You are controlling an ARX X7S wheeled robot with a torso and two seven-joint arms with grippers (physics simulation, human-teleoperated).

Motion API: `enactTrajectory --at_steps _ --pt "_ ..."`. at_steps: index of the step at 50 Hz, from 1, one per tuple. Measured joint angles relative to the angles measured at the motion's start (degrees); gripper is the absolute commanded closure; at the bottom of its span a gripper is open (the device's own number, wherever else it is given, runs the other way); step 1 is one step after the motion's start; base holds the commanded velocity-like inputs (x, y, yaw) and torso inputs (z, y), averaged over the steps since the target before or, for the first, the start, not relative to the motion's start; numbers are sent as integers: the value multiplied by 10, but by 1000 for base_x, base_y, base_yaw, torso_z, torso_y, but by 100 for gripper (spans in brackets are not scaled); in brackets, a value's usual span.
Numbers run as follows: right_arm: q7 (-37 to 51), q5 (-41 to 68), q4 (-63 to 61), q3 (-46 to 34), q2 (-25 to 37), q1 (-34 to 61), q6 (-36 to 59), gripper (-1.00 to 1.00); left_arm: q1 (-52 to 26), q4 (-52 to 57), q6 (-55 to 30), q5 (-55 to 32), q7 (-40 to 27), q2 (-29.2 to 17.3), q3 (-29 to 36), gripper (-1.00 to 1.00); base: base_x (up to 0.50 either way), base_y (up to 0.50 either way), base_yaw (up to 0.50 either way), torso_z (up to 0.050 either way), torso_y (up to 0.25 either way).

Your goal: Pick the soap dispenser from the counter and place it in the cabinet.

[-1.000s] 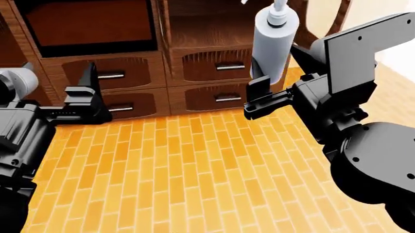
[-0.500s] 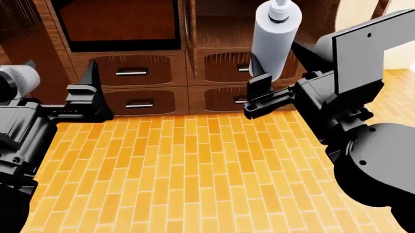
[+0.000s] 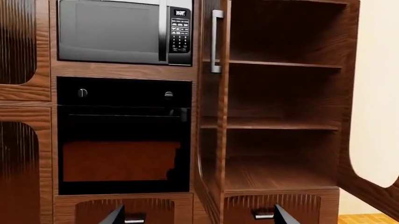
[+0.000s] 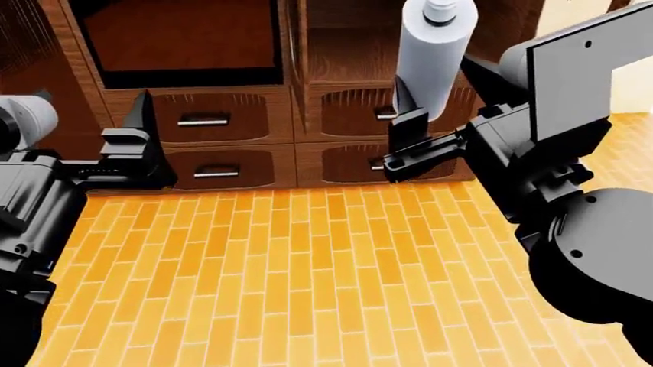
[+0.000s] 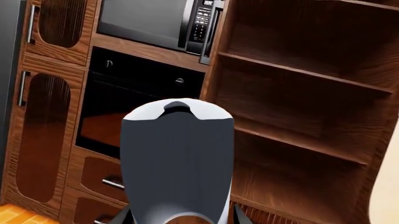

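My right gripper [image 4: 417,122] is shut on the soap dispenser [image 4: 433,53], a pale grey-white cylinder held upright in the air in front of the cabinet [image 4: 306,115]. Its pump head is cut off by the head view's top edge. In the right wrist view the bottle [image 5: 177,163] fills the middle, and the cabinet's open shelf compartments [image 5: 299,93] lie beyond it. My left gripper [image 4: 141,130] is open and empty, facing the cabinet's drawers; its fingertips [image 3: 115,215] stand wide apart. The counter is out of view.
A microwave [image 3: 118,30] sits above a black oven [image 3: 121,135], left of the open shelves [image 3: 281,126]. An open door with a silver bar handle [image 3: 216,42] stands between them. Drawers with silver handles [image 4: 202,120] run below. The floor [image 4: 286,267] is orange brick.
The cabinet front has shifted right in the head view and looms larger. The right gripper and bottle have risen slightly, so the pump head now leaves the frame. The left gripper stays open.
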Motion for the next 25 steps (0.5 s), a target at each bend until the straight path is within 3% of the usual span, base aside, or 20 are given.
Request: enactTrajectory --at_steps 16,25 --pt "0 -1 3 -2 0 1 2 100 -11 -3 0 -11 -1 -6 -2 -100 494 -60 0 0 1" --pt "-5 -4 12 -9 -7 -1 2 100 -16 -7 0 -17 -2 -8 -3 -100 254 -421 0 0 1"
